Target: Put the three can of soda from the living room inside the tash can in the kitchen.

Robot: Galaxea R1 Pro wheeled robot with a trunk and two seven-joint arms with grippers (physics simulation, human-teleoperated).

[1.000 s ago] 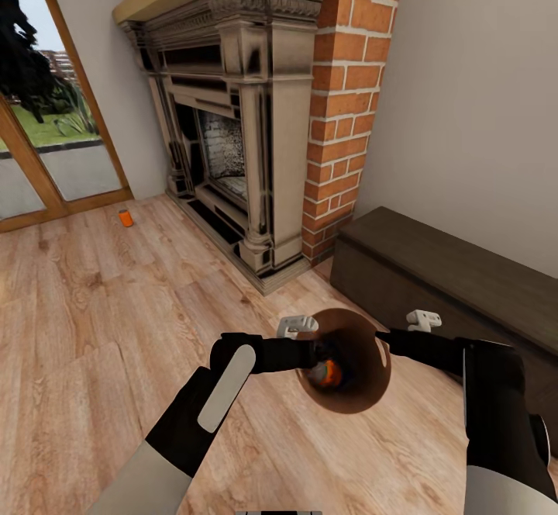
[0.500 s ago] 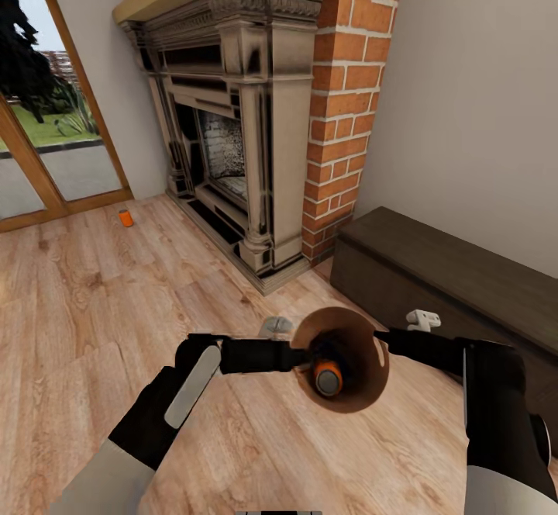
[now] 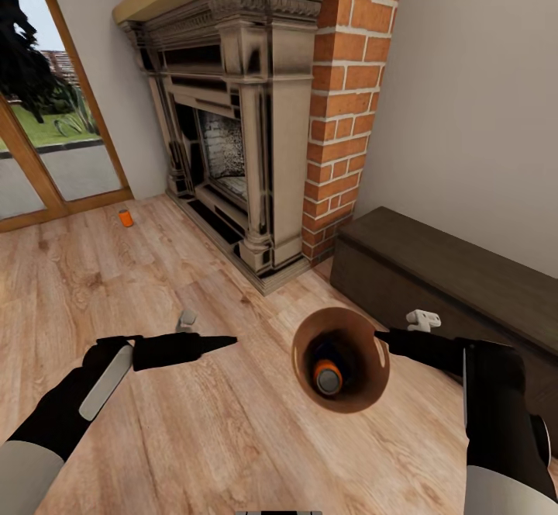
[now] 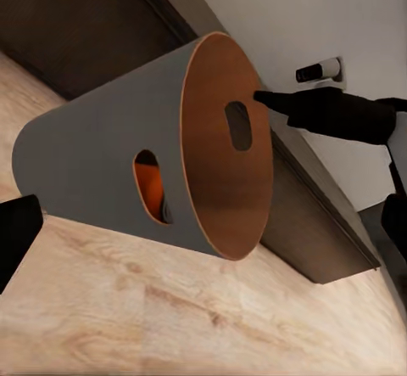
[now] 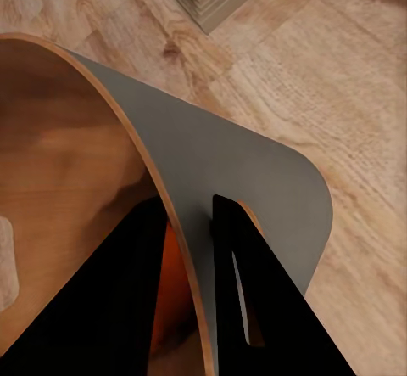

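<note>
The trash can (image 3: pixel 363 381), grey outside and wood-brown inside, hangs tilted above the floor with its mouth toward me. My right gripper (image 3: pixel 381 336) is shut on its rim, one finger inside the wall and one outside (image 5: pixel 208 253). An orange can of soda (image 3: pixel 328 376) with a silver top lies at the bottom of the bin and shows through the slot handle (image 4: pixel 149 186). Another orange can of soda (image 3: pixel 125 219) stands on the floor near the glass door. My left gripper (image 3: pixel 229 340) hangs open and empty to the left of the bin, apart from it.
A stone fireplace (image 3: pixel 232 127) and brick column (image 3: pixel 349 96) rise ahead. A low dark cabinet (image 3: pixel 449 274) runs along the right wall, just behind the bin. A wood-framed glass door (image 3: pixel 46 166) is at the far left. Light wood floor (image 3: pixel 116 298) lies in between.
My left arm has pulled back out of the bin to the left, leaving the orange can inside it. The right arm and the bin have stayed put.
</note>
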